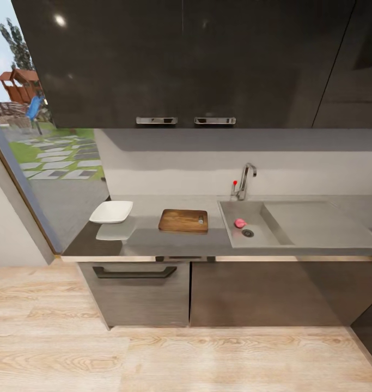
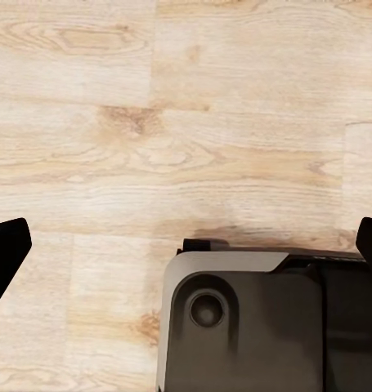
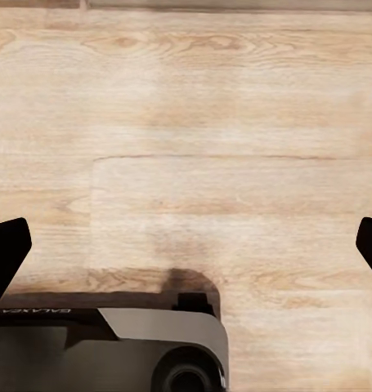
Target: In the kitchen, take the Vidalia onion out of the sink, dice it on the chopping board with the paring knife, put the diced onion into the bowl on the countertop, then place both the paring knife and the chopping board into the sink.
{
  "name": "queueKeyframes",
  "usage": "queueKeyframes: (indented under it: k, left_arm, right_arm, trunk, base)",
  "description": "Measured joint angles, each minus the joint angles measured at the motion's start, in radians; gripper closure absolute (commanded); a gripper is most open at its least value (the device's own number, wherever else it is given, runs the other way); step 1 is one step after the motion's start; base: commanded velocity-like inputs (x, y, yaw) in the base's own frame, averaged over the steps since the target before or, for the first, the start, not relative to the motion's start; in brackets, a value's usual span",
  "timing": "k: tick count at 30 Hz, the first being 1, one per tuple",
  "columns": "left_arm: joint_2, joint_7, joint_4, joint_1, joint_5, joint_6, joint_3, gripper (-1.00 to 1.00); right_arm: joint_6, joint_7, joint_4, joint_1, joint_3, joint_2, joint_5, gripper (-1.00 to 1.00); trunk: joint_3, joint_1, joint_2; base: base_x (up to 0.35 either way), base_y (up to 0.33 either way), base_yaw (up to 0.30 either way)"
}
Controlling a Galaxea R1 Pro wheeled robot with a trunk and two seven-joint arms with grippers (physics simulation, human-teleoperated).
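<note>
Left claw: two dark fingertips spread wide apart, nothing between. Below: pale wood-plank floor; grey robot base with round fitting.

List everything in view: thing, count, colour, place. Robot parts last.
chopping board: 1, brown wood, on the countertop between bowl and sink
paring knife: 1, small and grey, on the board's right end; detail too small to tell
bowl: 1, white, at the countertop's left end
onion: 1, pinkish, in the sink basin beside the drain
sink: 1, grey, set in the countertop's right part, with drainboard to the right
tap: 1, chrome with red knob, behind the basin
countertop: 1, grey, over dark cabinets
upper cabinets: dark, glossy, above the counter
floor: light wood planks
left gripper: black fingers apart, over the floor
right gripper: black fingers apart, over the floor
</note>
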Motion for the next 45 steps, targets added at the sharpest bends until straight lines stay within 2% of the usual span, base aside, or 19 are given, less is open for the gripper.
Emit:
queueKeyframes:
  k: [7,10,13,21,22,23,24,25,28,29,30,31,35,37,38,40,43,45]
  left_arm:
    - [0.0,0.0,0.001,0.0,0.0,0.0,-0.001,-1.0]
    - [0.0,0.0,0.001,0.0,0.001,0.0,-0.001,-1.0]
    - [0.0,0.0,0.001,0.0,0.0,0.0,0.0,-1.0]
    - [0.0,0.0,0.001,0.0,0.0,0.0,0.0,-1.0]
    - [0.0,0.0,0.001,0.0,0.0,0.0,0.0,-1.0]
    - [0.0,0.0,0.001,0.0,0.0,0.0,0.0,-1.0]
    - [0.0,0.0,0.001,0.0,0.0,0.0,0.0,-1.0]
    - [0.0,0.0,0.001,0.0,0.0,0.0,0.0,-1.0]
    - [0.0,0.0,0.001,0.0,0.0,0.0,0.0,-1.0]
    - [0.0,0.0,0.001,0.0,0.0,0.0,0.0,-1.0]
    - [0.0,0.0,0.001,0.0,0.0,0.0,0.0,-1.0]
    - [0.0,0.0,0.001,0.0,0.0,0.0,0.0,-1.0]
    - [0.0,0.0,0.001,0.0,0.0,0.0,0.0,-1.0]
    - [0.0,0.0,0.001,0.0,0.0,0.0,0.0,-1.0]
    - [0.0,0.0,0.001,0.0,0.0,0.0,0.0,-1.0]
    - [0.0,0.0,0.001,0.0,0.0,0.0,0.0,-1.0]
    - [0.0,0.0,0.001,0.0,0.0,0.0,0.0,-1.0]
    - [0.0,0.0,0.001,0.0,0.0,0.0,0.0,-1.0]
  right_arm:
    - [-0.001,0.0,0.003,0.001,-0.004,-0.007,0.002,-1.0]
    - [-0.001,0.0,0.003,0.001,-0.021,-0.01,0.003,-1.0]
    - [-0.001,0.0,0.003,0.001,-0.092,-0.016,0.004,-1.0]
    - [0.0,0.0,-0.012,0.001,-0.202,-0.041,0.007,-1.0]
    - [0.001,0.0,-0.016,0.001,-0.289,-0.043,0.044,-1.0]
    - [0.001,0.0,-0.018,0.001,-0.316,-0.043,0.06,-1.0]
    - [0.001,0.0,-0.023,0.001,-0.37,-0.043,0.093,-1.0]
    - [0.001,0.0,-0.026,0.001,-0.4,-0.044,0.111,-1.0]
    - [0.001,-0.005,-0.057,0.001,-0.566,-0.044,0.204,-1.0]
    - [0.001,-0.005,-0.064,0.001,-0.587,-0.044,0.219,-1.0]
    - [0.002,-0.006,-0.078,0.001,-0.635,-0.041,0.262,-1.0]
    - [0.002,-0.006,-0.086,0.001,-0.655,-0.039,0.281,-1.0]
    - [0.005,-0.006,-0.135,0.002,-0.678,-0.036,0.305,-1.0]
    - [0.006,-0.005,-0.191,0.011,-0.671,-0.036,0.312,-1.0]
    - [0.006,-0.005,-0.229,0.017,-0.655,-0.036,0.314,-1.0]
    - [0.006,-0.006,-0.302,0.03,-0.587,-0.036,0.313,-1.0]
    - [0.006,-0.005,-0.357,0.04,-0.506,-0.035,0.316,-1.0]
    - [0.007,-0.005,-0.389,0.052,-0.483,-0.035,0.316,-1.0]
  trunk:
    - [0.0,0.0,0.0]
    - [0.0,0.0,0.0]
    - [0.0,0.0,0.0]
    - [0.0,0.0,0.0]
    - [0.0,0.0,0.0]
    - [0.0,0.0,0.0]
    - [0.0,0.0,0.0]
    - [0.0,0.0,0.0]
    - [0.0,0.0,0.0]
    - [0.0,0.0,0.0]
    - [0.0,0.0,0.0]
    - [0.0,0.0,0.0]
    - [0.0,0.0,0.0]
    - [0.0,0.0,0.0]
    - [0.0,0.0,0.0]
    - [0.0,0.0,0.0]
    - [0.0,0.0,0.0]
    - [0.0,0.0,0.0]
  base:
    - [0.0,0.0,0.0]
    - [0.0,0.0,0.0]
    - [0.0,0.0,0.0]
    - [0.0,0.0,0.0]
    - [0.0,0.0,0.0]
    - [0.0,0.0,0.0]
    - [0.0,0.0,0.0]
    - [0.0,0.0,0.0]
    - [0.0,0.0,0.0]
    - [0.0,0.0,0.0]
    - [0.0,0.0,0.0]
    - [0.0,0.0,0.0]
    - [0.0,0.0,0.0]
    - [0.0,0.0,0.0]
    - [0.0,0.0,0.0]
    - [0.0,0.0,0.0]
    - [0.0,0.0,0.0]
    - [0.0,0.0,0.0]
